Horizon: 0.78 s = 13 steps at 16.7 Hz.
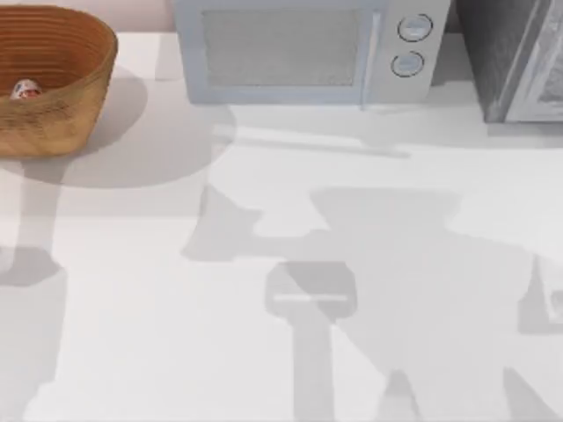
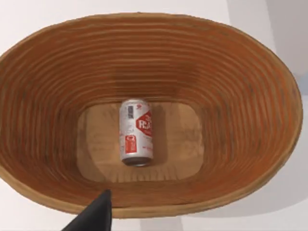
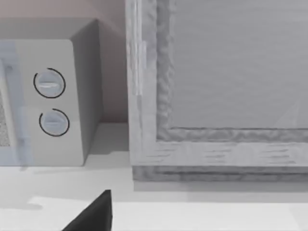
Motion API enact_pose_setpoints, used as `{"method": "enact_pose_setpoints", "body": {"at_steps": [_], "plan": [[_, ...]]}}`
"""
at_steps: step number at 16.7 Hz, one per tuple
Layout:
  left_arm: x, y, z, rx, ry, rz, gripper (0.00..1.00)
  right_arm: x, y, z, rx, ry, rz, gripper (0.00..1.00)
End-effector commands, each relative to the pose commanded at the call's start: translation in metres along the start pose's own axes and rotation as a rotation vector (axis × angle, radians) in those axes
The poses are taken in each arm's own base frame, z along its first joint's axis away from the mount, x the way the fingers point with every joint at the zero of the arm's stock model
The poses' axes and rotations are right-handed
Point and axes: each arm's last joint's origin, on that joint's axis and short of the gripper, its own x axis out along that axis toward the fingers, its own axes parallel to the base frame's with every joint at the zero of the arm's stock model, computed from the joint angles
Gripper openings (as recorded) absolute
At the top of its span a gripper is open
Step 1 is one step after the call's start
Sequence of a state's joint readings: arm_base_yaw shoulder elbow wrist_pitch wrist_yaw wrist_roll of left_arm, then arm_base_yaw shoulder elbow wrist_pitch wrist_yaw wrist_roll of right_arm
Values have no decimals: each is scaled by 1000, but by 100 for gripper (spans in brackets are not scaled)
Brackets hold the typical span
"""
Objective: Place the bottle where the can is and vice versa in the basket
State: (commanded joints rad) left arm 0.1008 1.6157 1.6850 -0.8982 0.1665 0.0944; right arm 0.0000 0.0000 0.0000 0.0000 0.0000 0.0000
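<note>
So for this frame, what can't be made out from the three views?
- Basket: cut off by the top view's left edge.
- Can: in the top view its wall-side part is hidden by the basket wall.
- Bottle: not to be made out.
- Left and right jaws: one dark tip at each wrist view's edge; open or shut cannot be told.

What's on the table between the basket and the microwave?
Nothing: in the top view, only bare white table and shadow separate the basket from the microwave.
</note>
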Motion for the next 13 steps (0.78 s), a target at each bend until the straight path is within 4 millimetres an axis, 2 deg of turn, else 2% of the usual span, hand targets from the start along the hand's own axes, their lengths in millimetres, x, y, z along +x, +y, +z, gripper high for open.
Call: {"method": "enact_pose_setpoints", "body": {"at_steps": [2,5,9,13], "plan": [[40,14,24,-18,104,-21,100,0,0,0,0,0,0,100],[103,35,41,-47,248,-55,100,0,0,0,0,0,0,100],[178,59,33,-88,408,-96,100,0,0,0,0,0,0,100],[227,74,12,-120,514,-127,100,0,0,0,0,0,0,100]]}}
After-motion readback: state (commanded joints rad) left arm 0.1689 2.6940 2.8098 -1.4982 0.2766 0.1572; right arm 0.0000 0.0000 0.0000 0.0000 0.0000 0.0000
